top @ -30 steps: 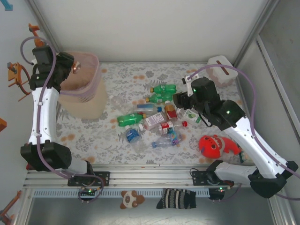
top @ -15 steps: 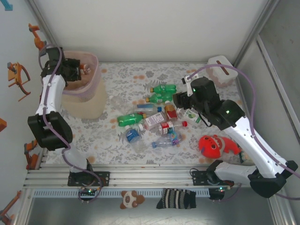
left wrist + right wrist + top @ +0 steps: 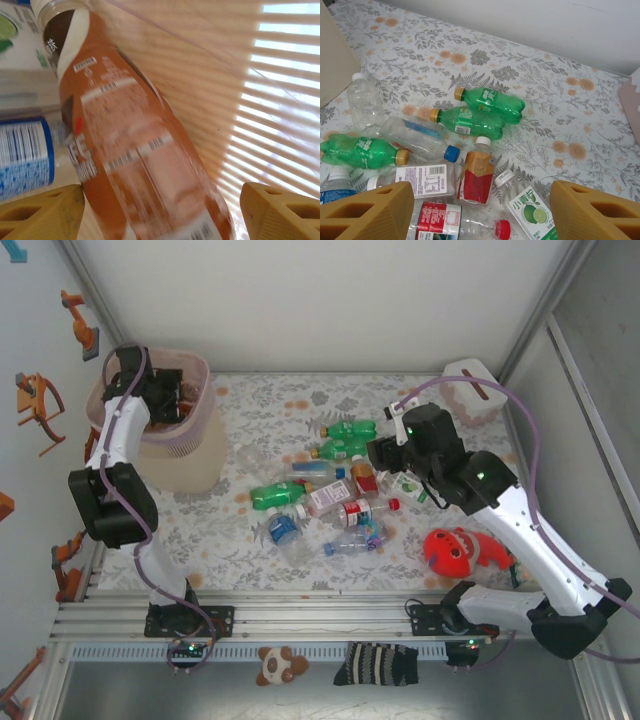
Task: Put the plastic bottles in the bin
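Observation:
The bin (image 3: 192,462), tall and pale pink, stands at the far left of the table. My left gripper (image 3: 166,396) is down inside its mouth and open. Between its yellow fingers (image 3: 45,212) a brown-labelled bottle (image 3: 125,150) shows blurred and loose against the bin's ribbed wall (image 3: 280,100), with other bottles (image 3: 25,155) beside it. Several plastic bottles (image 3: 330,495), green and clear, lie in a heap mid-table. My right gripper (image 3: 376,454) hovers open over that heap, above a red-and-orange labelled bottle (image 3: 478,175) and a lime-labelled one (image 3: 530,210).
A red round toy (image 3: 455,548) lies at the near right. A white-pink slotted tissue box (image 3: 472,388) stands at the far right corner. White walls close in the back and both sides. The floral cloth (image 3: 290,400) is bare between the bin and the heap.
My left arm swung further over the bin and lowered its gripper inside. The gripper opened and the brown bottle came loose. The right arm barely moved.

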Controlling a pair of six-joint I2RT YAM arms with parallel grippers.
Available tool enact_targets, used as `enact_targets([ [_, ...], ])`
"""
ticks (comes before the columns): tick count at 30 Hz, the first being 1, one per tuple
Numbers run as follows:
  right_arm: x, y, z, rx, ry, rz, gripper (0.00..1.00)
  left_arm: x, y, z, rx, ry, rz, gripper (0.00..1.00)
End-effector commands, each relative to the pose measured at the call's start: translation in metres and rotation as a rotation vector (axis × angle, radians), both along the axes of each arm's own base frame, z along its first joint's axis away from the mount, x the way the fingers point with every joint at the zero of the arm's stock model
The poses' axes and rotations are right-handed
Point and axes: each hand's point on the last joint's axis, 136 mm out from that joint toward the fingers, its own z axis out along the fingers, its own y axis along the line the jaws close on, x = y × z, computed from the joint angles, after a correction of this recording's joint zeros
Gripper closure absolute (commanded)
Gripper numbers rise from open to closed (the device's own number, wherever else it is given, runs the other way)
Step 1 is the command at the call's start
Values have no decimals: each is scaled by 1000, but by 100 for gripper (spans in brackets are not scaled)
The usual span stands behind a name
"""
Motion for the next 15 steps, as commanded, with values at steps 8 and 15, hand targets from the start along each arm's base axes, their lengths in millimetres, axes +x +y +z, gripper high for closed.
enact_targets([
  [8, 1, -7, 14, 16, -40, -27, 29, -16, 4, 60, 48, -93, 15, 14],
  [15, 2, -7, 13, 12, -38, -29, 28, -33, 6, 90, 83, -146, 13, 14],
])
